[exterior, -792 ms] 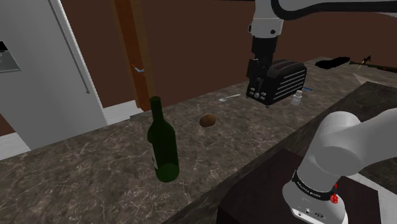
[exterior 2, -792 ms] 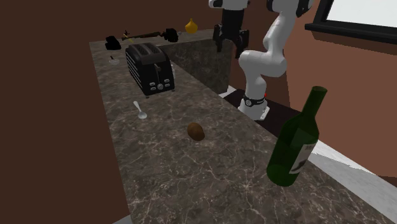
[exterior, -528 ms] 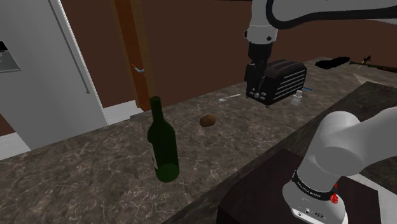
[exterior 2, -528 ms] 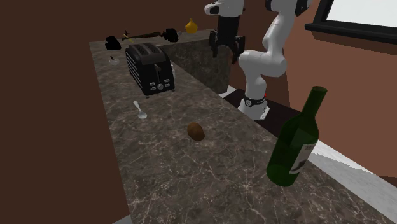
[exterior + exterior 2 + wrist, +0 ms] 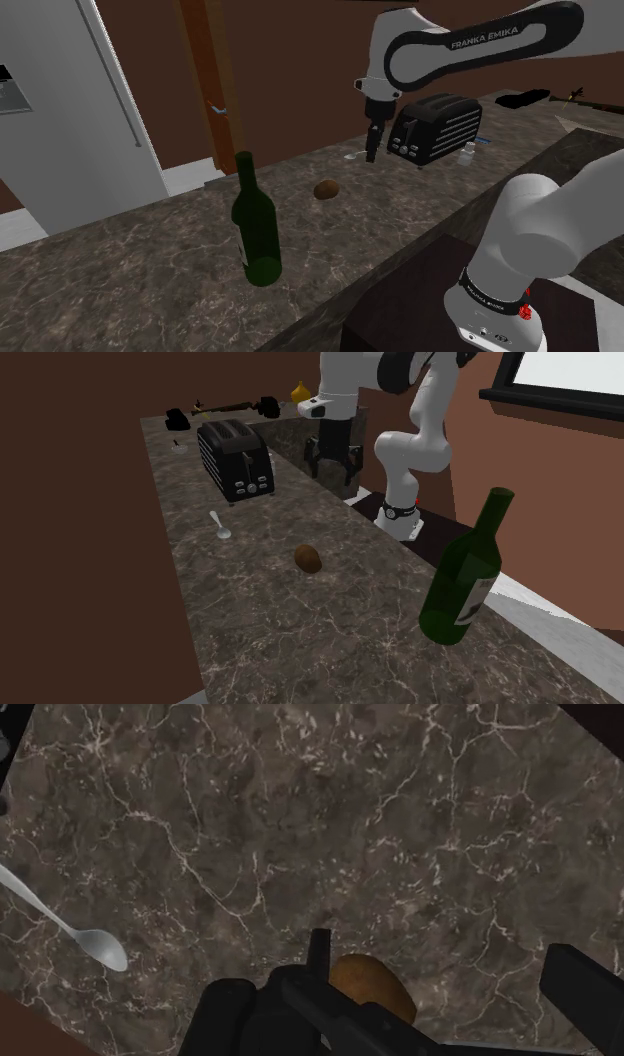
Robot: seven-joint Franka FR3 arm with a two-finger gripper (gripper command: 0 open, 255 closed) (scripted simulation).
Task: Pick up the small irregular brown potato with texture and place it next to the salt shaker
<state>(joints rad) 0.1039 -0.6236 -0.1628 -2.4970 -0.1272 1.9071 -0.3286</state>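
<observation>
I'm looking at a home kitchen — a long dark veined stone countertop (image 5: 140,265) carries a black two-slot toaster (image 5: 440,125), a dark green glass wine bottle (image 5: 256,225) and a small silver spoon (image 5: 221,525) — with a tall grey refrigerator (image 5: 70,110) at the shoulder view's upper left.

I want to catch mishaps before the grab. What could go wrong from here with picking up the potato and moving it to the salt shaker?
The potato is rounded, so it may roll or slip from the open gripper. The spoon lies nearby and could get knocked. The toaster stands close by the salt shaker, so a low carry might clip it.
</observation>
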